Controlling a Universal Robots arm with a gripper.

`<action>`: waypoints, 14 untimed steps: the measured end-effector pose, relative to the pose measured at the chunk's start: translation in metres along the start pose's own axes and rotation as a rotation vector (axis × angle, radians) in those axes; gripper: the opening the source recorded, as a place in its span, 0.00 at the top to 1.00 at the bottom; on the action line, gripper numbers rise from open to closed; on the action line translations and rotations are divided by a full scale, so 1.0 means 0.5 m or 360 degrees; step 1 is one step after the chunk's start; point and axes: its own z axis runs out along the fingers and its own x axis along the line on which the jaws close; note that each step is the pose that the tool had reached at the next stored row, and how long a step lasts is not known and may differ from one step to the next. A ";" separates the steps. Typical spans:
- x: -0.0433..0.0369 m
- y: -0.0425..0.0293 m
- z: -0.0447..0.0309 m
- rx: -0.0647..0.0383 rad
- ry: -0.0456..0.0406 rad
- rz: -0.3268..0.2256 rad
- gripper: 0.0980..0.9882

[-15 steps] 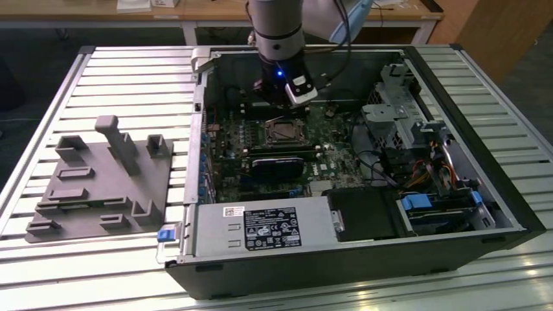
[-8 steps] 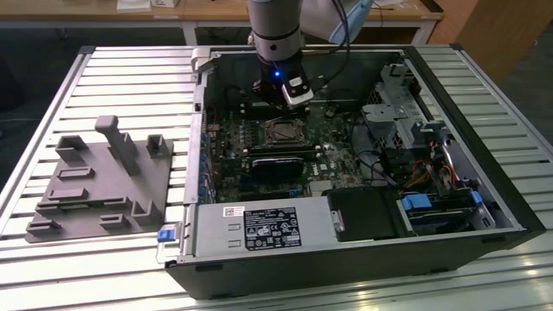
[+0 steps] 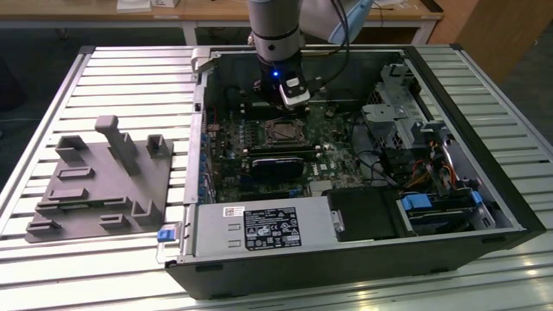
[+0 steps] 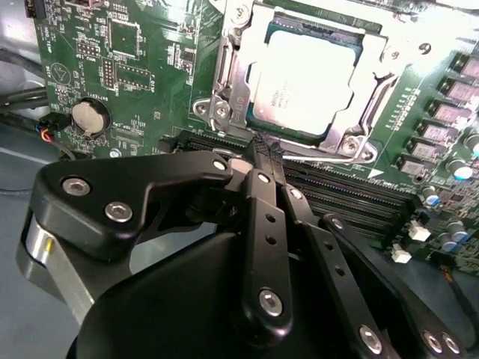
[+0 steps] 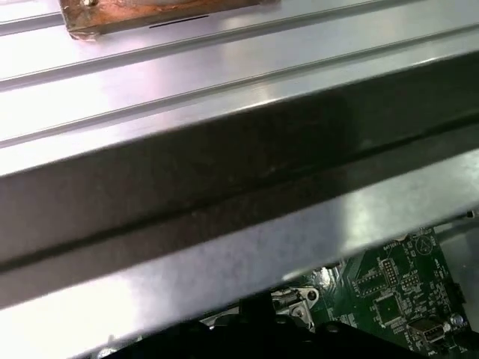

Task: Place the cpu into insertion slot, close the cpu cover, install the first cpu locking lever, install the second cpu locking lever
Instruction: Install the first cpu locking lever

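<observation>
Starting at the exterior view's left: a grey moulded fixture (image 3: 95,181) sits on the slatted table (image 3: 129,71), well apart from the action; next comes the open computer case (image 3: 346,272), green motherboard (image 3: 229,165) exposed; and there's the gripper (image 3: 294,109), down inside the case just beside the insertion slot (image 3: 267,132); further to the exterior view's right, the drive cage (image 3: 393,120) stands clear of it.

In the second wrist view, past the coin cell (image 4: 90,116), the fingertips (image 4: 260,161) are drawn together to a point with no gap showing between them; they sit right at the near edge of the socket; whether they pinch anything I can't tell. The cpu (image 4: 310,78) lies flat in the slot, silvery top up; the cpu cover (image 4: 229,56) is down around it, framing it through the window; a thin locking lever (image 4: 322,155) runs along the socket edge by the tip.

So this looks like lever work; to do it well, I'd say keep the tip on the rod alone, press steadily so the lever tucks under its catch, and stay off the memory slots (image 4: 352,194) just beside it; a slip there could scrape the board.
</observation>
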 end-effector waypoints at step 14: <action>0.006 0.013 0.008 0.0014 -0.0012 0.0066 0.99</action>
